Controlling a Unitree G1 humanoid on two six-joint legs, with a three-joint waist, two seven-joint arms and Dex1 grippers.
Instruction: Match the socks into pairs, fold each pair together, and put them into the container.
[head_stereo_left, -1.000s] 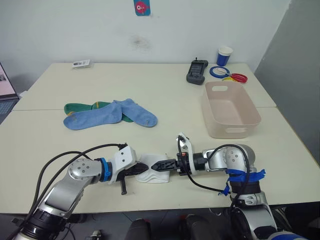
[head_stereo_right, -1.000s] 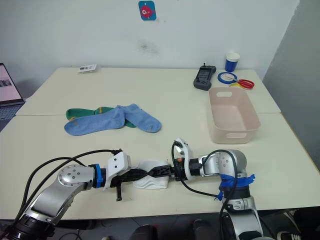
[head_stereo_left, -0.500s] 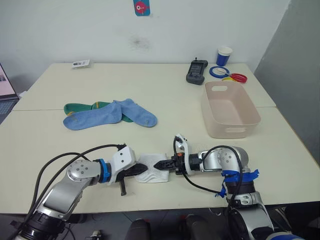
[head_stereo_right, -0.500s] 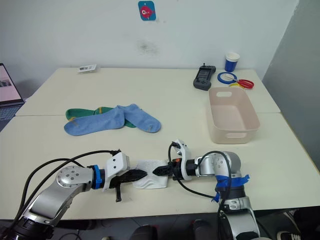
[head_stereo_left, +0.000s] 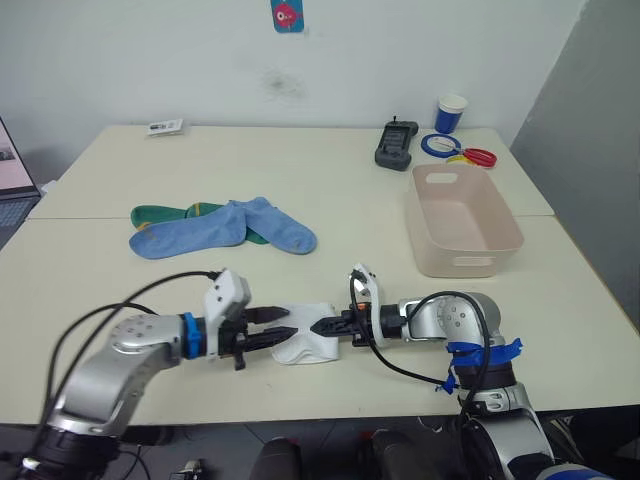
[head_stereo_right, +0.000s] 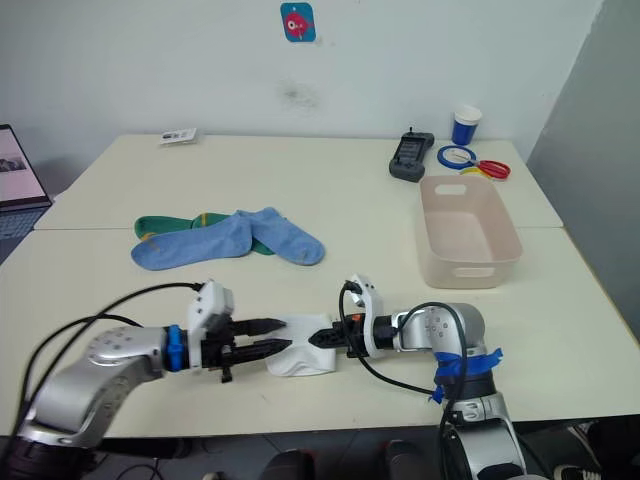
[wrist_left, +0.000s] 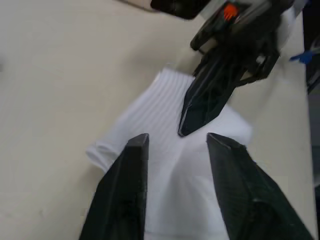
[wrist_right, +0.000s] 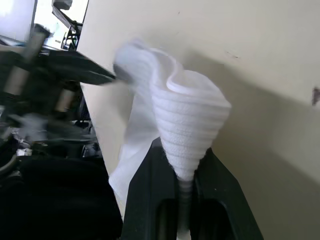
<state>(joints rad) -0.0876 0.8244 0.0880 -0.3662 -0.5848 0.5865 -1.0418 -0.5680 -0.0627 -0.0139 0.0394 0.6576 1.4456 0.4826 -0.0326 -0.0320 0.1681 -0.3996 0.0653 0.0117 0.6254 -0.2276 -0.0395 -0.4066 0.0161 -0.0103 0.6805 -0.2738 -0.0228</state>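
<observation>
Two grippers met over your white socks (head_stereo_left: 305, 343) at the table's 6 o'clock edge, the container (head_stereo_left: 462, 222) toward 2 o'clock. Left wrist view: your left gripper (wrist_left: 176, 145) was spread, gripping nothing. Right wrist view alone showed the right gripper (wrist_right: 179, 165) pinching a bunched fold; pulling could have unfolded the pair.

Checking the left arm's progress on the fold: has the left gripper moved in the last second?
Yes. The left gripper has risen a little, still at the white socks, its fingers now open; the table's seam stays put.
</observation>
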